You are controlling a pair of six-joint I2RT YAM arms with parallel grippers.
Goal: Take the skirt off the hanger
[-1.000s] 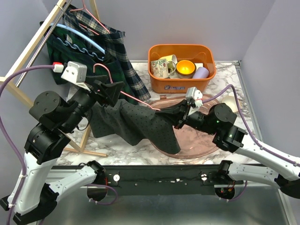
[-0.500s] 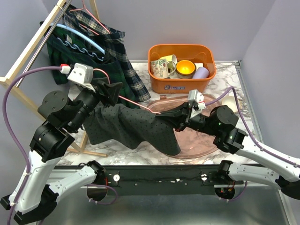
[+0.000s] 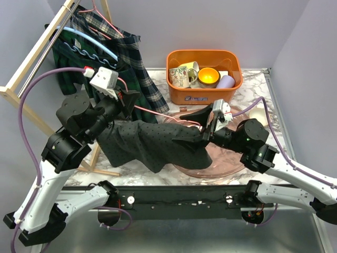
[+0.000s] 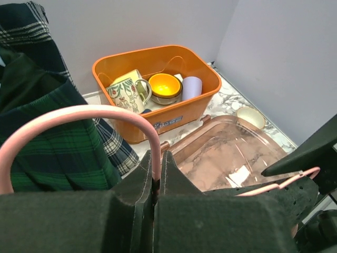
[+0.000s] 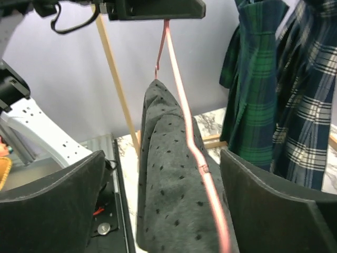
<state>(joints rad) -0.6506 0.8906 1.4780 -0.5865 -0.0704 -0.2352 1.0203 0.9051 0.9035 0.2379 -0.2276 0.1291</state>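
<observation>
Our left gripper [image 4: 156,180] is pinched shut on the pink hanger [image 4: 79,112], left of the orange bin [image 3: 181,94]. Our right gripper [image 5: 163,154] is spread wide, and between its fingers lies the grey dotted skirt [image 3: 158,145], draped on the hanger in front of the bin.

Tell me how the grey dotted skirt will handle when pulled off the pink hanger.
Likely floppy: the skirt sags in soft folds under the pink hanger. Probably light, since that thin wire carries it with the left gripper pinching only the hook. Its matte weave may drag rather than slip off.
</observation>
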